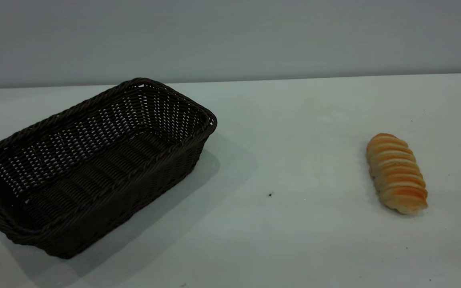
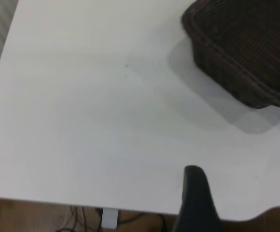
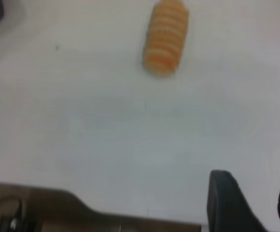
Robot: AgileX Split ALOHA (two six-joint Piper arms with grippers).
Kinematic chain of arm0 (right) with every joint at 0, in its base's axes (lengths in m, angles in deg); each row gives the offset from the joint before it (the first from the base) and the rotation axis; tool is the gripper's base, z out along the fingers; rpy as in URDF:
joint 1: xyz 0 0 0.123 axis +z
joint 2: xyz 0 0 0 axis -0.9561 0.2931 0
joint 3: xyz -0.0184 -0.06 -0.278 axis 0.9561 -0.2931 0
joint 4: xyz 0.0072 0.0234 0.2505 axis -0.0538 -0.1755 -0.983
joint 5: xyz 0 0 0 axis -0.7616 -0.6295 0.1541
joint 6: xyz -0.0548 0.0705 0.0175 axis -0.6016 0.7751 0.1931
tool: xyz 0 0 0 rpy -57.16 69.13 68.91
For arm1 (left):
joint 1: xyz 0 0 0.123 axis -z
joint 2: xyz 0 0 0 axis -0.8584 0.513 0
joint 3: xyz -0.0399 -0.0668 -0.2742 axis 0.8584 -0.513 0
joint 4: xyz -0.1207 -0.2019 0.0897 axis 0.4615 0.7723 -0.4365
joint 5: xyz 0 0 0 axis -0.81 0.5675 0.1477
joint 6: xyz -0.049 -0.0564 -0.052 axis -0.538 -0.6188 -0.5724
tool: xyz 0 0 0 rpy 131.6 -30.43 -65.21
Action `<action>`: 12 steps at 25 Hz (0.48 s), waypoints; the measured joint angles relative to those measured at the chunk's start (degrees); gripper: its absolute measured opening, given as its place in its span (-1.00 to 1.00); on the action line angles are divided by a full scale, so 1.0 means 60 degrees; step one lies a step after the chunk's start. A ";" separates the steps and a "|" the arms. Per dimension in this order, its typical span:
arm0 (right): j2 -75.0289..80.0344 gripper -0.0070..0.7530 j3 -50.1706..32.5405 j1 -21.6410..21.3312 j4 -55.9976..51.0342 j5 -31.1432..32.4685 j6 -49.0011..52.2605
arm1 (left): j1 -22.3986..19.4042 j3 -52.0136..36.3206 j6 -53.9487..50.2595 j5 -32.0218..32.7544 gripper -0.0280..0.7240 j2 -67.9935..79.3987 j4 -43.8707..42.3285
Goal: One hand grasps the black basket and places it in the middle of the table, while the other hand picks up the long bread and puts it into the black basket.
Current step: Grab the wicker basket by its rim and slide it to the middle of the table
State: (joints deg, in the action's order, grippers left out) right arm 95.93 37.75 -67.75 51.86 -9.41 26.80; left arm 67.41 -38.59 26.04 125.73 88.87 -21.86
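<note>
Nothing's been grabbed yet, so here's how you're set up. Your left gripper [image 2: 194, 193] sits at the near table edge with only one dark finger showing, so I can't tell if it's apart or together. Your right gripper [image 3: 251, 203] is also back at the near edge, fingers apart with a clear gap. The long bread [image 1: 396, 173], a ridged golden-orange roll, lies on the right of the white table [image 1: 294, 140], long axis running near-to-far, straight out from the right gripper. The black basket [image 1: 90, 164], openwork wicker with a braided rim, sits at the left, angled, nearer your left arm.
</note>
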 joint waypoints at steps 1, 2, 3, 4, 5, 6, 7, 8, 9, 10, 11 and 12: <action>0.0255 -0.34 0.0020 0.0000 0.0000 -0.0062 0.0000 | 0.0000 0.0020 -0.0279 -0.0251 0.58 0.0266 -0.0102; 0.0564 -0.34 0.0044 0.0000 0.0000 -0.0135 0.0000 | 0.0000 0.0030 -0.0563 -0.0658 0.58 0.0608 -0.0149; 0.0844 -0.34 0.0081 0.0000 0.0000 -0.0237 0.0000 | 0.0000 0.0049 -0.0807 -0.1112 0.58 0.0984 -0.0169; 0.1080 -0.34 0.0105 0.0000 0.0000 -0.0380 0.0000 | 0.0000 0.0061 -0.1077 -0.1563 0.58 0.1321 -0.0169; 0.1249 -0.34 0.0125 0.0000 0.0000 -0.0568 -0.0173 | 0.0000 0.0063 -0.1299 -0.1903 0.58 0.1759 -0.0182; 0.1414 -0.34 0.0154 0.0000 0.0000 -0.0765 -0.0324 | 0.0000 0.0063 -0.1440 -0.2264 0.58 0.2230 -0.0192; 0.1535 -0.33 0.0173 0.0000 0.0000 -0.1016 -0.0505 | 0.0000 0.0063 -0.1506 -0.2609 0.58 0.2732 -0.0192; 0.1620 -0.31 0.0173 0.0000 0.0000 -0.1246 -0.0678 | 0.0000 0.0063 -0.1558 -0.2866 0.58 0.3178 -0.0203; 0.1699 -0.28 0.0173 0.0000 0.0000 -0.1394 -0.0803 | 0.0000 0.0063 -0.1632 -0.3157 0.58 0.3737 -0.0213; 0.1761 -0.24 0.0173 0.0000 0.0000 -0.1527 -0.0913 | 0.0000 0.0063 -0.1759 -0.3428 0.58 0.4321 -0.0213; 0.1801 -0.19 0.0173 0.0000 0.0000 -0.1640 -0.0998 | 0.0000 0.0063 -0.1882 -0.3689 0.58 0.4813 -0.0220; 0.1810 -0.14 0.0173 0.0000 0.0000 -0.1765 -0.1067 | 0.0000 0.0063 -0.2047 -0.3909 0.58 0.5402 -0.0220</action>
State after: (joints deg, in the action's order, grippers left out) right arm 106.78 38.79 -67.75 51.86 -20.00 20.39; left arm 67.41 -38.21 13.75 102.28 121.28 -23.18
